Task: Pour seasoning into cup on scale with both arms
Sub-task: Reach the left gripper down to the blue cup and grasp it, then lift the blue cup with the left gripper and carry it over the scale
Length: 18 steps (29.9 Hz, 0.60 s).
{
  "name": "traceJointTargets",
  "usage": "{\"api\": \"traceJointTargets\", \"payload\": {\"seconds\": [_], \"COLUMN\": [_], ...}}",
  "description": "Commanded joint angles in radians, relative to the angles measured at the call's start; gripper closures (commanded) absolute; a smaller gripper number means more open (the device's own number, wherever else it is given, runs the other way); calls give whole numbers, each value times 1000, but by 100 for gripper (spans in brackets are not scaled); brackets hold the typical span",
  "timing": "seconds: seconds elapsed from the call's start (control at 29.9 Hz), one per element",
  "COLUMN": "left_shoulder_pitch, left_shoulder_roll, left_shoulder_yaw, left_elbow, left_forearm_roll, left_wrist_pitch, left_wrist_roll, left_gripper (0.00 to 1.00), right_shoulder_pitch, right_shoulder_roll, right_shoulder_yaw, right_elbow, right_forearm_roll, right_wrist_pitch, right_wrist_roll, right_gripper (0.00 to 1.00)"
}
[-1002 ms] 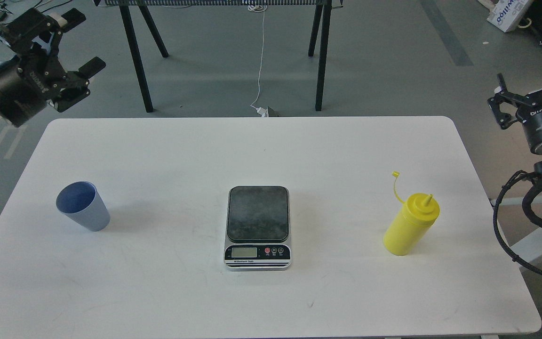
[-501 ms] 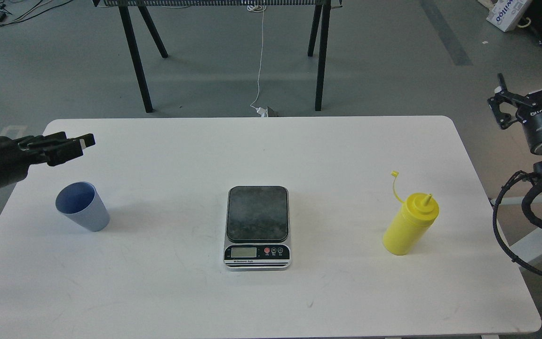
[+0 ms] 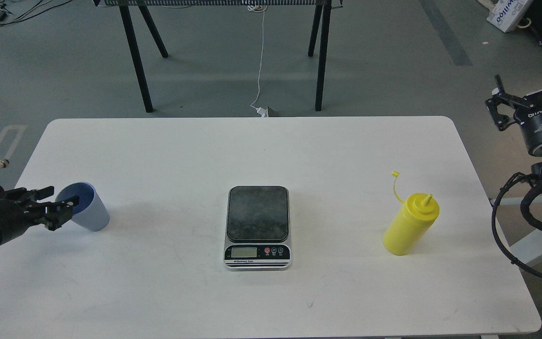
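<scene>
The light-blue cup [image 3: 87,210] stands upright at the table's left side. My left gripper [image 3: 59,200] is low beside the cup's left side, open, its fingertips at the cup's rim; I cannot tell whether they touch it. The scale [image 3: 258,226] lies at the table's middle with its dark plate bare. The yellow seasoning bottle [image 3: 410,226] stands at the right, cap strap hanging off, nozzle uncovered. My right gripper [image 3: 532,89] is off the table's right edge, well behind the bottle, open and empty.
The white table [image 3: 252,150] has rounded corners and holds only these three things. Black trestle legs [image 3: 318,56] and a white cable [image 3: 260,61] stand on the floor behind it. My right arm's cables [image 3: 511,221] hang beside the table's right edge.
My left arm has come down from high at the back left to table level beside the cup. The right arm has hardly moved. Cup, scale and bottle stay in place.
</scene>
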Motion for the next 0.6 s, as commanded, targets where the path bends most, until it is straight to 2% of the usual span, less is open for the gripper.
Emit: {"api": "traceJointTargets", "payload": {"seconds": [0.0,0.1,0.17,0.43,0.57], "left_shoulder_pitch": [1,-5,-13,-109,-181], "left_shoulder_roll": [-19,-21,-21,-8,47], "left_shoulder_yaw": [11,8,9,11,8], "left_elbow": [21,32,32,3,-93], "left_forearm_roll": [-1,-7,-7,-6,-6], "left_wrist_pitch": [0,0,0,-22,-130], "left_wrist_roll": [1,1,1,1,1], "left_gripper": [69,89,97,98,99], "right_shoulder_pitch": [0,0,-2,-2,-9], "right_shoulder_roll": [0,0,0,0,0], "right_shoulder_yaw": [0,0,0,0,0], "right_elbow": [-1,-1,-3,-3,-3], "right_forearm_roll": [0,0,0,-1,0], "right_wrist_pitch": [0,0,0,0,0], "right_wrist_roll": [1,1,1,3,3], "right_gripper": [1,1,1,1,1]}}
